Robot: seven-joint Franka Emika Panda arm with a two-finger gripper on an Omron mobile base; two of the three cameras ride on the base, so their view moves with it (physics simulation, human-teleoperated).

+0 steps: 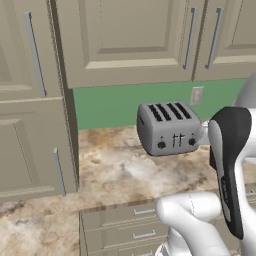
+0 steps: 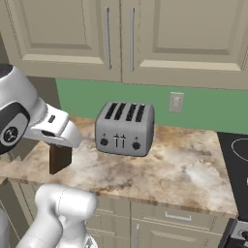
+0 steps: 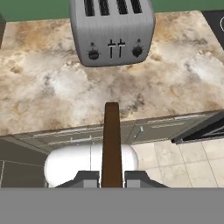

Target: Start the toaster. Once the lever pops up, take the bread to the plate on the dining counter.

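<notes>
The pincer (image 3: pixel 111 177) was pinched on the bread (image 3: pixel 111 144), a thin dark brown slice held edge-on between its fingertips and pointing away from the hand. Below and beyond it ran the front edge of the marbled counter (image 3: pixel 39 96) with drawers (image 3: pixel 78 133) under it. Farther ahead, well apart from the pincer, the toaster (image 3: pixel 111 33) stood on that counter before the green wall (image 2: pixel 213 109).

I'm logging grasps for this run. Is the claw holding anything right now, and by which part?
Yes. The claw is shut on the bread, gripping one end of the slice edge-on; the rest juts out toward the toaster.
</notes>
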